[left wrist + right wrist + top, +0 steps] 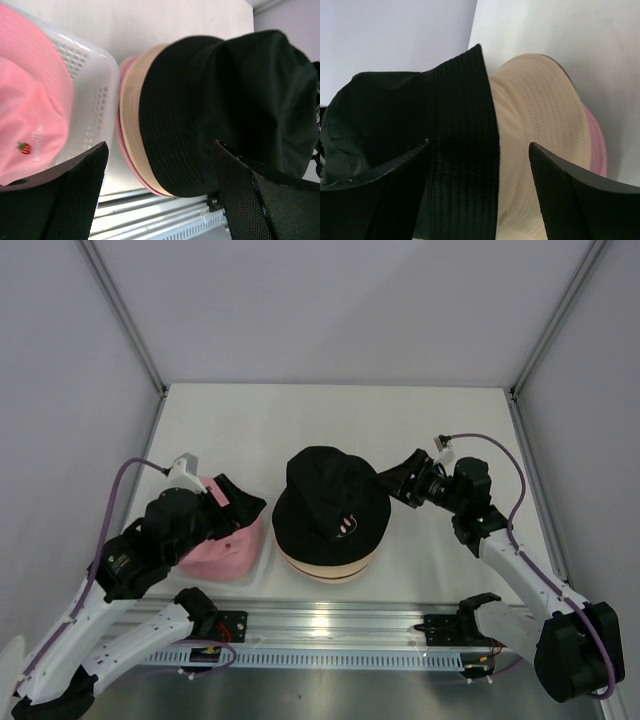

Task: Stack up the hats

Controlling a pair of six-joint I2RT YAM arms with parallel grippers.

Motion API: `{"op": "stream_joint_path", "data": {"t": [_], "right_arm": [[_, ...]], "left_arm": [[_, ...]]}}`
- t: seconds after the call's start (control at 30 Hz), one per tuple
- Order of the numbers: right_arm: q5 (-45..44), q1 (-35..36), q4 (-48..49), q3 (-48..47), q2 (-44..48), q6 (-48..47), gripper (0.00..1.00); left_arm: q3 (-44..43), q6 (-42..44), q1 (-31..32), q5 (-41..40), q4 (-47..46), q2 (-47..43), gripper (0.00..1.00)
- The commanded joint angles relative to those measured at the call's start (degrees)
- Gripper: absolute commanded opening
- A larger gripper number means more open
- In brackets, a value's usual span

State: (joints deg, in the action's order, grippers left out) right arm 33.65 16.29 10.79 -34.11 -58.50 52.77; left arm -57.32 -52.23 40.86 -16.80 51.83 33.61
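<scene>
Black fabric bucket hat [330, 498] is sitting skewed atop cream fabric hat [325, 565] between left pincer [160, 146] and right pincer [480, 144], both apart; snagging it while pulling away could unseat it.

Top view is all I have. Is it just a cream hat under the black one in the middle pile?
Observer: No. The right wrist view shows a pink hat at the bottom, under the cream hat and the black hat.
Operator: And the pink thing on the left?
Observer: A second pink hat, with a small strawberry stitched on it.
Operator: Is that arm holding anything?
Observer: No, the left gripper is open and empty.
</scene>
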Motion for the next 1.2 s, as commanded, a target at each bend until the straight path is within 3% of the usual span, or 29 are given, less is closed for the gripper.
{"op": "stream_joint_path", "data": {"t": [0.0, 0.13, 0.33, 0.43, 0.47, 0.53, 0.57, 0.6, 0.83, 1.17], "right_arm": [[1.07, 1.02, 1.97, 0.18, 0.4, 2.07, 0.82], [1.94, 1.2, 1.34, 0.89, 1.2, 3.73, 0.81], [2.39, 2.51, 1.43, 1.5, 0.23, 5.06, 0.65], [1.6, 2.69, -0.32, 1.67, 0.14, 3.83, 0.46], [0.99, 2.69, -0.94, 1.68, 0.31, 3.57, 0.3], [0.19, 2.69, -2.69, 1.85, 0.58, 2.78, 0.17], [-0.07, 2.69, -3.57, 2.11, 0.67, 2.6, 0.04], [-0.07, 2.69, -3.67, 2.38, 0.49, 2.25, 0.0], [-0.51, 2.69, -1.29, 5.72, 0.75, 2.6, 0.0], [-3.06, 2.69, -3.48, 6.95, 4.09, -1.0, 0.0]], "left_arm": [[2.38, -3.58, -1.13, 8.53, -8.84, 2.6, 0.86], [4.84, -2.36, -1.4, 14.58, -16.57, 4.18, 0.74], [3.62, -0.95, -1.93, 15.21, -16.67, 7.0, 0.74], [4.58, -0.77, -2.19, 15.57, -17.73, 7.44, 0.74], [4.93, -0.86, -2.54, 15.22, -17.73, 7.35, 0.74], [5.55, -1.38, -3.5, 14.86, -16.95, 7.18, 0.74], [6.68, -1.82, -4.81, 14.95, -16.85, 6.83, 0.74], [7.13, -2.78, -5.7, 16.08, -16.85, 6.39, 0.74], [15.38, -7.71, -12.38, 22.23, -20.63, 3.05, 0.73], [18.56, -7.54, -13.7, 32.09, -29.69, 4.54, 0.66]]}}
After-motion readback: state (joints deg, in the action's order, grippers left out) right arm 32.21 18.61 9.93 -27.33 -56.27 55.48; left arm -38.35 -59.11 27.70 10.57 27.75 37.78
